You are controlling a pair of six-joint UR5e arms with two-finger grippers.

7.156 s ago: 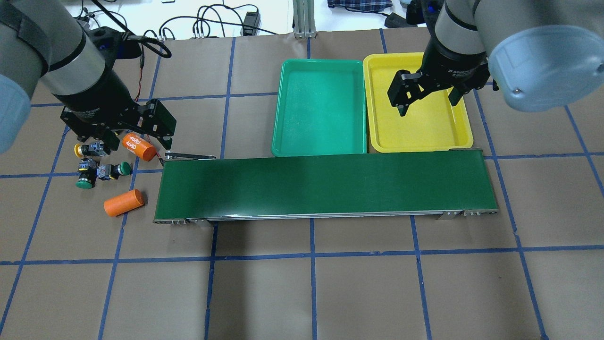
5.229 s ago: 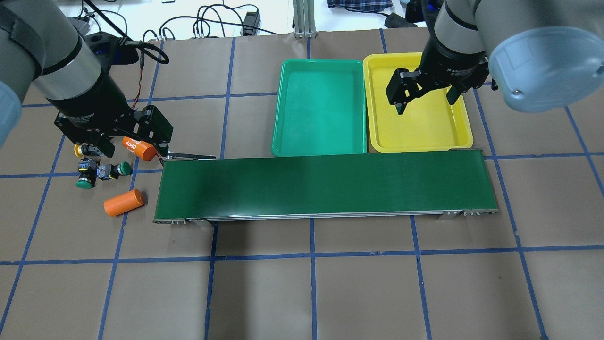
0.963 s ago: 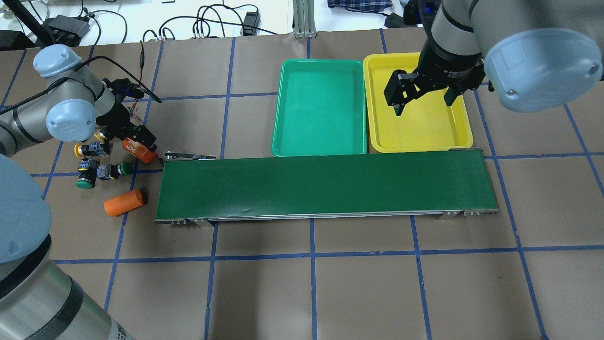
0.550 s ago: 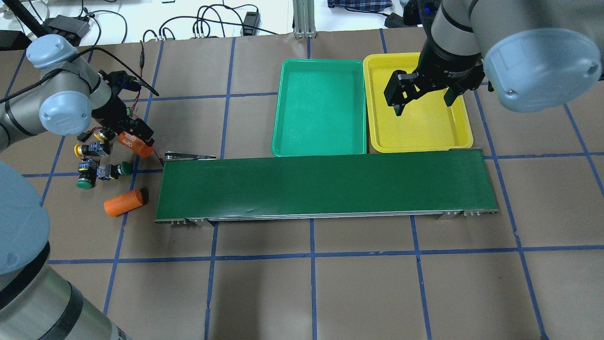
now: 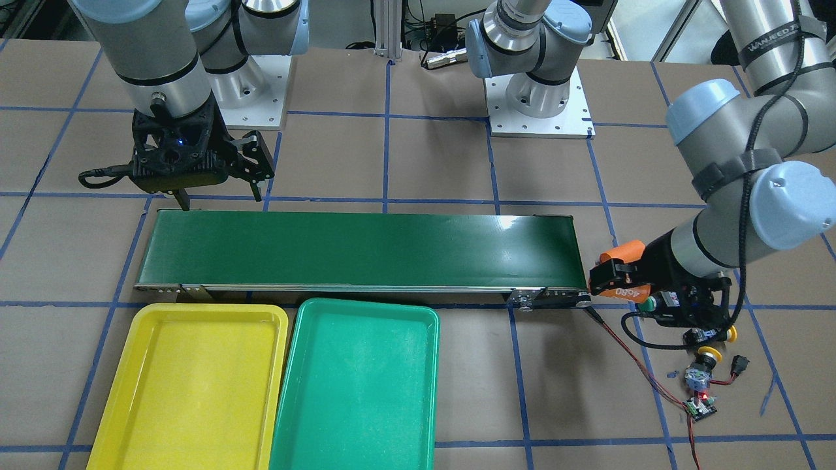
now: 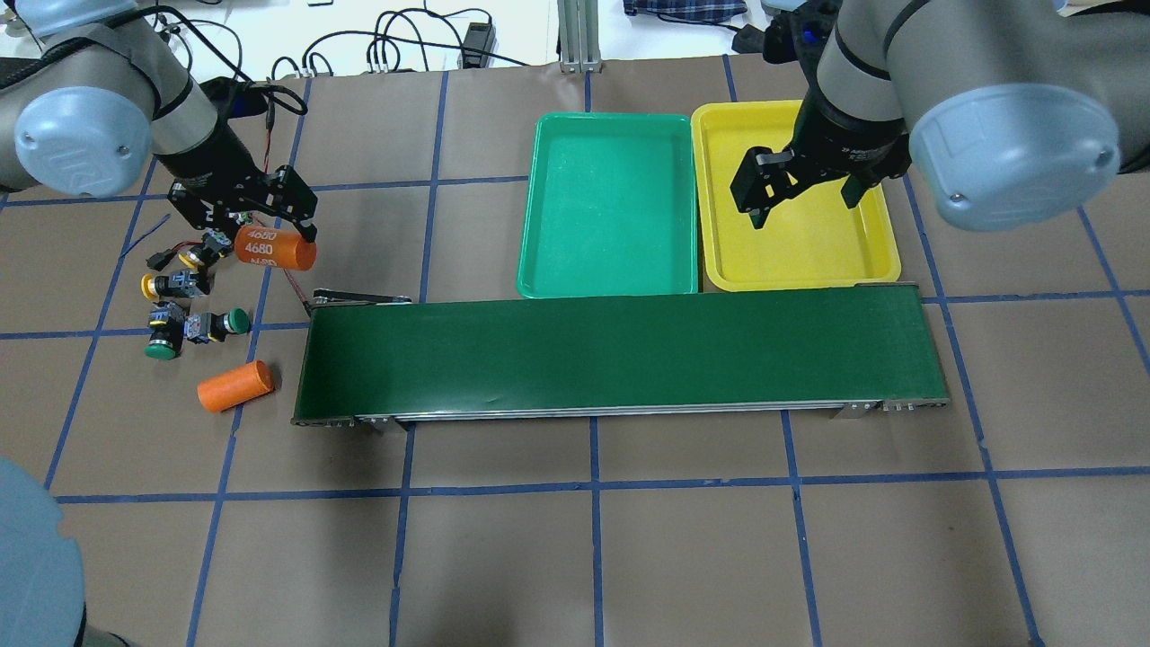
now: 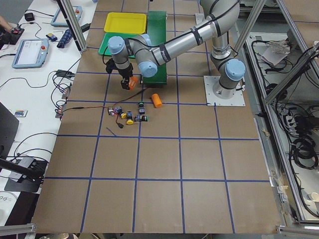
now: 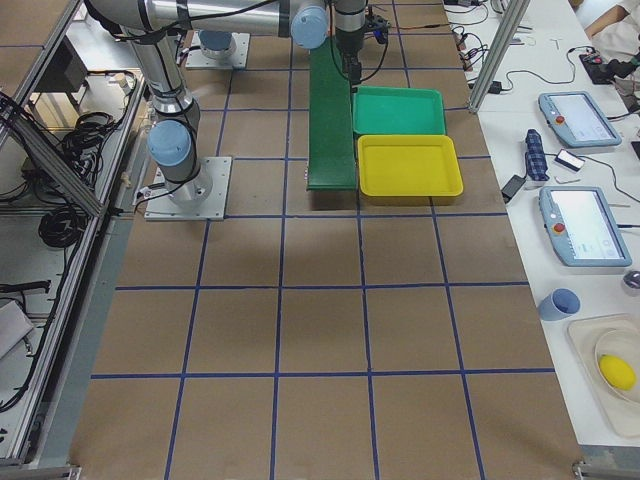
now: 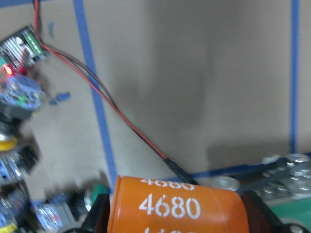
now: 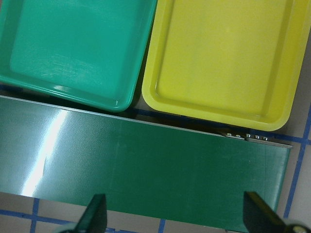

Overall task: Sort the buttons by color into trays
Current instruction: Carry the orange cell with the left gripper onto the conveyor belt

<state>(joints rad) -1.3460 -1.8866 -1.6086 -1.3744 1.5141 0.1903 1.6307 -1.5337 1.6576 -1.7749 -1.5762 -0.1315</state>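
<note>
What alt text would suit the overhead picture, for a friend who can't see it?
Seen from above, the robot's left gripper grips an orange cylinder marked 4680 beside four small buttons lying on a brown table. Its open right gripper hangs over an empty yellow tray next to an empty green tray, both beyond a long dark-green conveyor belt.

I'm running this from a robotics lab. Around the conveyor belt point(image 6: 620, 355) the table point(image 6: 629, 539) is papered brown and gridded with blue tape. Aluminium framing point(image 6: 579, 36) stands behind it, and teach pendants point(image 8: 572, 118) lie on white benches point(image 8: 510, 60) beside it.
</note>
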